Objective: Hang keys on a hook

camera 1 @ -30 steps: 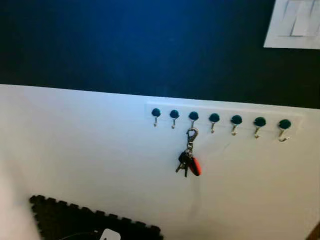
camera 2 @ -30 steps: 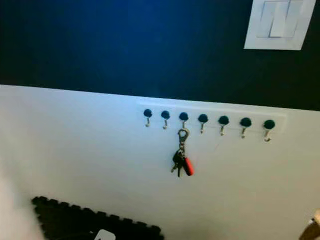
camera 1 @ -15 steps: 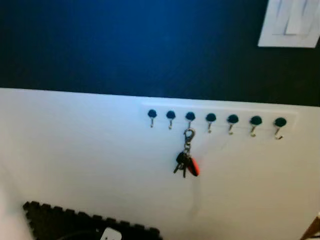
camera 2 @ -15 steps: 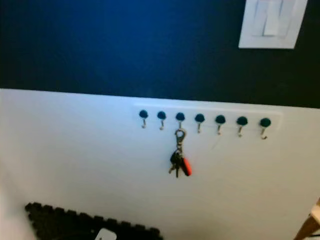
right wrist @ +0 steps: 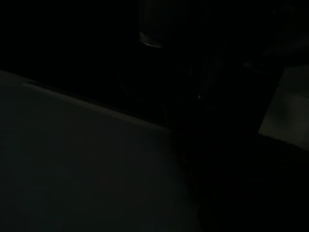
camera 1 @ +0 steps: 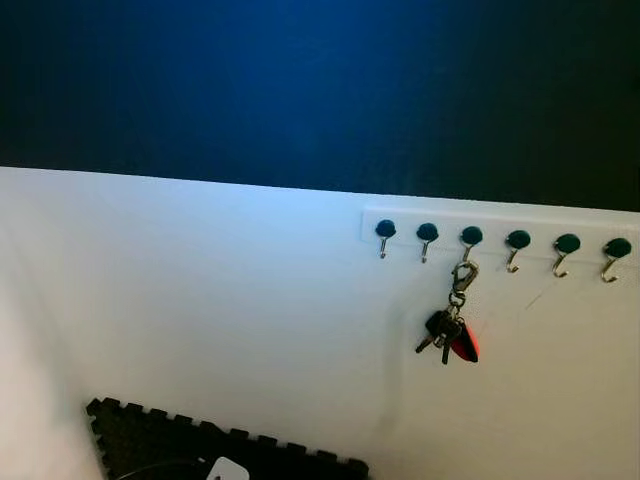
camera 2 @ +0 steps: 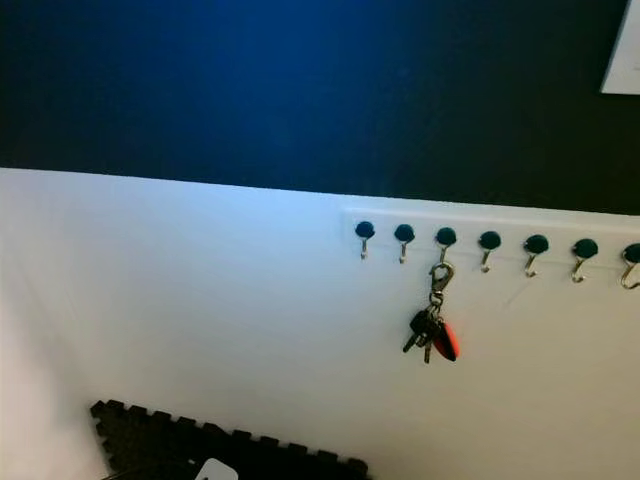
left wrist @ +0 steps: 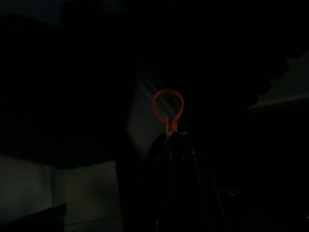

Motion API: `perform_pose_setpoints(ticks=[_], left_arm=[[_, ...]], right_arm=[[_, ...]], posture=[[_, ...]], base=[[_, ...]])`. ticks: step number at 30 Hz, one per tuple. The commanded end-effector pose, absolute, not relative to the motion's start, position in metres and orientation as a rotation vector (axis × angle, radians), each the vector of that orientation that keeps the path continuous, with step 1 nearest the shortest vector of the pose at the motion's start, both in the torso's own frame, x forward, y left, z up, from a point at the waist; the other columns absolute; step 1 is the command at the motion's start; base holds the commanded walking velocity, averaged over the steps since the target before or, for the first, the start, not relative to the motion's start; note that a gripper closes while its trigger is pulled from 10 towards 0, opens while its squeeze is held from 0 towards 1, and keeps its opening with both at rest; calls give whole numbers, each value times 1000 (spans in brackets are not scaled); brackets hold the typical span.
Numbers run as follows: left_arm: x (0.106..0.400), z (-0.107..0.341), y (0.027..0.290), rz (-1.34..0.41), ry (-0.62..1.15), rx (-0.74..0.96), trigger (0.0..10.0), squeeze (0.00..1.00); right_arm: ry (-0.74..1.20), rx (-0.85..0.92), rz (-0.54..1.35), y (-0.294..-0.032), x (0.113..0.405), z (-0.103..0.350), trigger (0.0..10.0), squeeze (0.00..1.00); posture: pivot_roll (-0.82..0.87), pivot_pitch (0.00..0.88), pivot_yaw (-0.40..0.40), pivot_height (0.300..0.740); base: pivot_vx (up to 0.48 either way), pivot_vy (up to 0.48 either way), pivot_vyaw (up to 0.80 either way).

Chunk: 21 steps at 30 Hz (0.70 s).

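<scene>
Looked further to the left than half a second ago: whole picture shifted, so camera turned, not the things. At lower left, saw more of the black foam mat [camera 1: 200, 445] with its toothed edge, lying on the floor against the white wall. Toward the right, found the white hook rack [camera 1: 500, 222] moved nearer to the right edge of the head views, its last hooks almost cut off. Keys [camera 1: 448, 335] hung as before from the third hook [camera 1: 470, 240], clipped by a metal clasp, with the red fob [camera 1: 464, 343] lowest in the bunch, free of any support from below. At far right, kept only a corner of the light switch plate [camera 2: 625, 60].

Judged the task as done and the robot as turning away from the rack.

In the dark left wrist view, made out an orange loop [left wrist: 168, 105] and little more. Could not tell whether the jaws on either arm were spread or pressed together.
</scene>
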<state>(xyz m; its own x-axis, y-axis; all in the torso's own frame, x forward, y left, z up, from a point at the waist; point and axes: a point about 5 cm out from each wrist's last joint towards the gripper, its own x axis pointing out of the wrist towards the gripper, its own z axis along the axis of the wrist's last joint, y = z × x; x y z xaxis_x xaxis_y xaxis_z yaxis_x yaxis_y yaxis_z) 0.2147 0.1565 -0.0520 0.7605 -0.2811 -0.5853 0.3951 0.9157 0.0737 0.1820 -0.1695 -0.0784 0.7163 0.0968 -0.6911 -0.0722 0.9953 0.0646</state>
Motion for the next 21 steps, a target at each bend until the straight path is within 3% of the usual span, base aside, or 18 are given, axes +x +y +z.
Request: perform_pose_setpoints(ticks=[1, 7, 21], left_arm=[[214, -51, 153, -404, 591, 216, 10000, 0], [213, -52, 151, -414, 593, 217, 10000, 0], [215, -53, 159, -339, 622, 197, 10000, 0]], right_arm=[[785, 39, 82, -171, 178, -81, 10000, 0], [786, 37, 83, -171, 177, -81, 10000, 0], [787, 44, 75, -172, 179, -81, 10000, 0]], posture=[[68, 0, 22, 740], [66, 0, 22, 740], [63, 0, 23, 740]], base=[[0, -480, 0], [0, -452, 0], [0, 0, 0]])
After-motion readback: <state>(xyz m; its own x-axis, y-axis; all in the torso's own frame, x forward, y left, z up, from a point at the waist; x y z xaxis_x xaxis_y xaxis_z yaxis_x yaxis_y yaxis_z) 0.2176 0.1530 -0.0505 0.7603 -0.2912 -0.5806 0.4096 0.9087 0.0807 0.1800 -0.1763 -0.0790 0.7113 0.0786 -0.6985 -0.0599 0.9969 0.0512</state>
